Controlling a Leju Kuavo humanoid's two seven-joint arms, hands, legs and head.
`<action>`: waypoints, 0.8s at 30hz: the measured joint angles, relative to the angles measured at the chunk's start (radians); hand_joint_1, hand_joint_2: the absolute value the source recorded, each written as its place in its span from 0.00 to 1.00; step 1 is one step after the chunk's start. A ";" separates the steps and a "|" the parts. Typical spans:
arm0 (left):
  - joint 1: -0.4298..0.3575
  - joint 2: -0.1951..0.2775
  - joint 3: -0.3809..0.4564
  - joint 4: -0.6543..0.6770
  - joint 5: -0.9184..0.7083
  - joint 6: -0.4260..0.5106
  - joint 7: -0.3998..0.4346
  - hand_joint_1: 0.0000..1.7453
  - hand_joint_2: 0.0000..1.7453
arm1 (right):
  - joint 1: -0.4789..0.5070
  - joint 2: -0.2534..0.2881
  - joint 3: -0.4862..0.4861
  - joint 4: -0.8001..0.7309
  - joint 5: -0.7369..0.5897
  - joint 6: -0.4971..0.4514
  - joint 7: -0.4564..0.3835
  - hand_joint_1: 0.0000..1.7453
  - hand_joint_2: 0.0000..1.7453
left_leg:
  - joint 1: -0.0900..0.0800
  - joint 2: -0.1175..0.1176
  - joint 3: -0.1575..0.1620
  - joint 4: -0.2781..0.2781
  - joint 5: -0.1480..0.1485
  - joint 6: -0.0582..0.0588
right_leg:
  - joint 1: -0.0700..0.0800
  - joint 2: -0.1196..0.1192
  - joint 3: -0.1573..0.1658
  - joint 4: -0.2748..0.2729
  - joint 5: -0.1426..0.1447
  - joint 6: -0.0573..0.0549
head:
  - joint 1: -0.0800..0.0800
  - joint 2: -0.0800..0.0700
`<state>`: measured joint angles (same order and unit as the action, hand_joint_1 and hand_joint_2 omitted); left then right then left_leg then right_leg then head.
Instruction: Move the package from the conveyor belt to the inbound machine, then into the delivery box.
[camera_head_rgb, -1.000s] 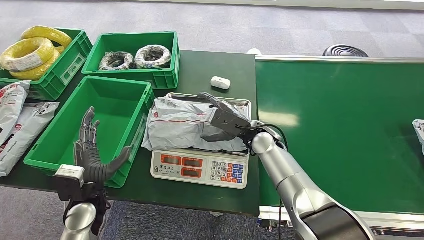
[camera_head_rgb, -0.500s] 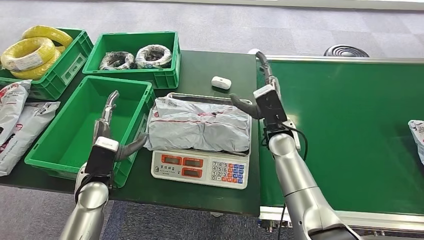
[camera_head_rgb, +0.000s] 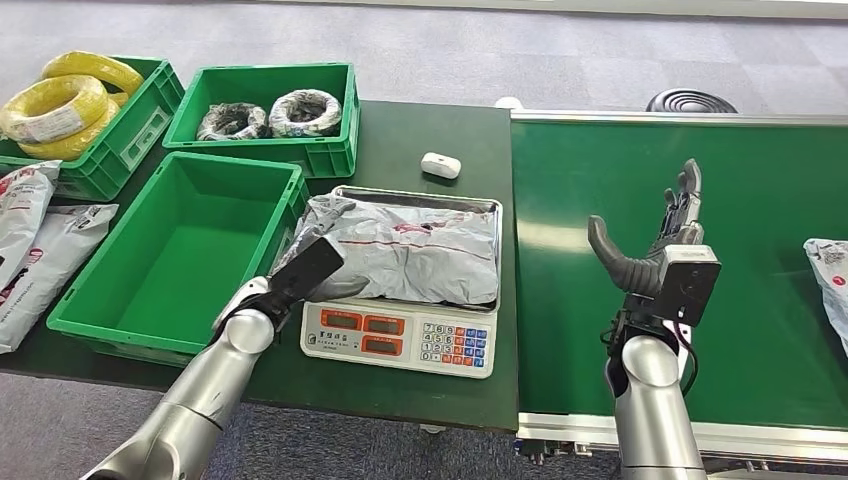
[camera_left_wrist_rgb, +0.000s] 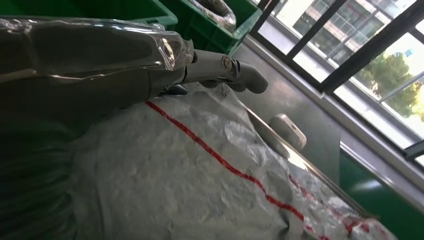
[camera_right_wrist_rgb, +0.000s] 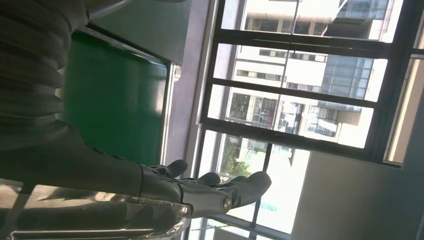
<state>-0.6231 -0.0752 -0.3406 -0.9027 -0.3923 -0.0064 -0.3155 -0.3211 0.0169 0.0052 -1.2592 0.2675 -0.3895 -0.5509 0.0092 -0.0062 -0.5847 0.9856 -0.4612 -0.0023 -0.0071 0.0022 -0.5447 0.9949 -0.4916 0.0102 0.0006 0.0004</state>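
Grey package (camera_head_rgb: 405, 248) on scale (camera_head_rgb: 400, 338); left hand (camera_head_rgb: 305, 272) touching it, grip unclear | right hand (camera_head_rgb: 668, 232) raised, spread, empty

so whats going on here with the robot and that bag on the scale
A crinkled grey plastic mailer package with a red stripe lies on the steel tray of the white weighing scale. The robot's left hand is at the package's near left edge, beside the empty green plastic crate. Its right hand hangs open above the green conveyor belt, holding nothing.
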 joint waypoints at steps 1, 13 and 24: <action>-0.020 -0.013 -0.016 0.040 -0.005 -0.005 0.001 0.00 1.00 | 0.014 0.000 -0.004 -0.004 -0.001 -0.002 -0.003 0.00 1.00 | 0.000 0.000 0.000 0.000 0.000 0.000 | 0.000 0.000 0.000 0.000 0.000 0.000 | 0.000 0.000; -0.142 -0.109 -0.109 0.294 -0.026 -0.013 0.010 0.97 1.00 | 0.059 0.007 -0.010 -0.008 -0.013 -0.009 -0.024 0.00 1.00 | 0.000 0.000 0.000 0.000 0.000 0.000 | 0.000 0.000 0.001 0.000 0.000 0.000 | 0.000 0.000; -0.170 -0.103 -0.098 0.315 0.048 0.068 -0.013 1.00 1.00 | 0.058 0.012 -0.004 -0.008 -0.011 -0.021 -0.007 0.00 1.00 | 0.000 0.000 0.000 0.000 0.000 0.000 | 0.000 0.000 0.001 0.000 0.000 0.000 | 0.000 0.000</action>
<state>-0.7933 -0.1784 -0.4385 -0.5881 -0.3445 0.0613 -0.3282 -0.2626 0.0289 0.0009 -1.2674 0.2561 -0.4105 -0.5584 0.0092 -0.0060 -0.5849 0.9854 -0.4611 -0.0023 -0.0069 0.0023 -0.5437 0.9954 -0.4916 0.0102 0.0006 0.0003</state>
